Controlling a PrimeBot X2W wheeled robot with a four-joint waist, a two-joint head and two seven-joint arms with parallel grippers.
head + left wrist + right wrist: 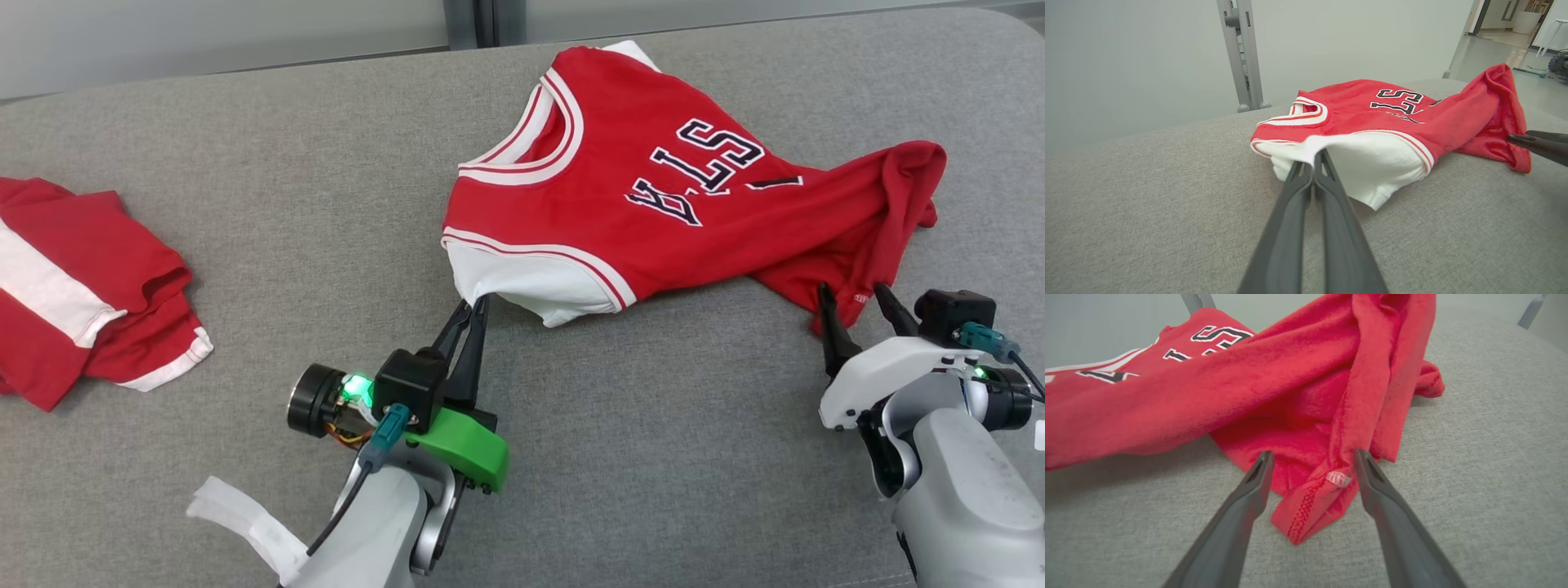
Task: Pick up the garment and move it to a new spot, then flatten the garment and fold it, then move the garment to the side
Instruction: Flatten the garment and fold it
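**Pickup barely begun**

Your left gripper (475, 306) was clamped on the white corner (1355, 171) of the crumpled red-and-white basketball jersey (653, 204). Your right gripper (853, 292) stood apart, the red hem (1310, 498) between its jaws. Lifting, flattening and folding were all undone.

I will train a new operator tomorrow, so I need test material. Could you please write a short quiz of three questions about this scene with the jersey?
1. True or false: the left gripper is shut on the white edge of the red jersey.
2. Choose one: the right gripper is
A) shut on the jersey
B) open, with a red corner of the jersey between its fingers
C) open, far away from the jersey
3. Short answer: in the head view, what lies at the far left of the grey surface?

Key: 1 true; 2 B; 3 a second red and white garment.
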